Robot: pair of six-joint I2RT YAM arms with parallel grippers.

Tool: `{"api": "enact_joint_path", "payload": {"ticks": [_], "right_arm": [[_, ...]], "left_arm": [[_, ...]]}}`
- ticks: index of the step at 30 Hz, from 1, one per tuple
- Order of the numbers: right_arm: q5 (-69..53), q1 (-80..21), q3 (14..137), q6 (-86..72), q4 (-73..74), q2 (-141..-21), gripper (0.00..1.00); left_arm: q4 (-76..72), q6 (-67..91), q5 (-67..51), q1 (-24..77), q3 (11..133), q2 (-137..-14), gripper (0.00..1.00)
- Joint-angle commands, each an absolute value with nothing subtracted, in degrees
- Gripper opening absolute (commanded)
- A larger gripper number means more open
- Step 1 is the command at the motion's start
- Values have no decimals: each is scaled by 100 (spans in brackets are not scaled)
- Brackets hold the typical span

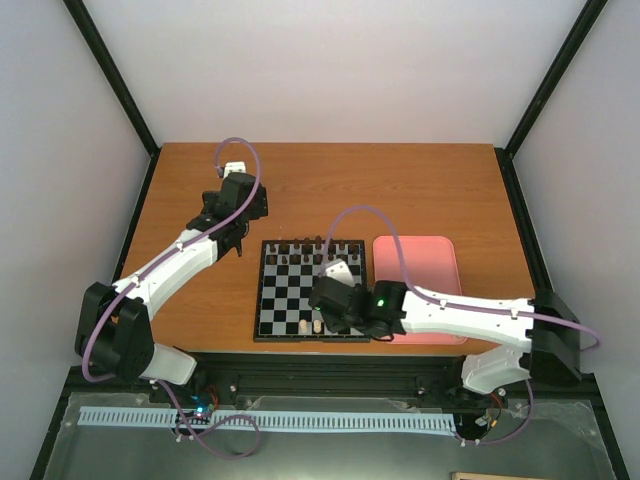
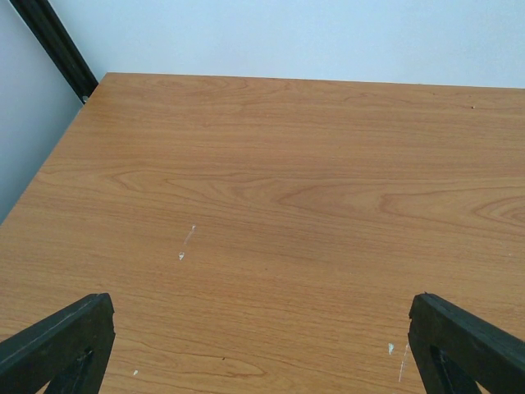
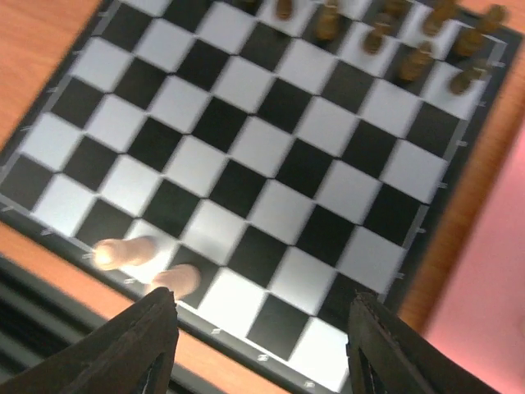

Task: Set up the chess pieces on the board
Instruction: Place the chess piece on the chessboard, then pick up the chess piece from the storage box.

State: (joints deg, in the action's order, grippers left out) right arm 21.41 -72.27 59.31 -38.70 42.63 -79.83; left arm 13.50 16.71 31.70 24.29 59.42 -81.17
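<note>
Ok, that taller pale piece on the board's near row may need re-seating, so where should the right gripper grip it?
Take the taller pale piece by its upper part, coming down from above. It looks upright and small, so a low side approach has little to hold. Close front to back, since the shorter pale piece stands on the next square along the row.

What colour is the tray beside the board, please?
The tray is pink, clearest from the top view.

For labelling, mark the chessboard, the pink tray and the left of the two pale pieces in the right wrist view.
chessboard (image 1: 285, 295): top view, bare square left of centre.
pink tray (image 1: 420, 262): top view, its bare far half.
left pale piece (image 3: 123, 252): right wrist view, its body.
</note>
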Motion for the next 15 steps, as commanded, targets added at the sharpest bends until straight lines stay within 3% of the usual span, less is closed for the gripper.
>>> {"api": "enact_joint_path", "payload": {"ticks": [1,15], "right_arm": [[2537,-6764,5420,-4247,4677,-7602,56],[2131,-4082,4355,-3493,4018,-6933,43]], "left_arm": [[1326,1634,3179,2470,6163,-8133,100],[1318,1621,3173,2470,6231,-8302,100]]}}
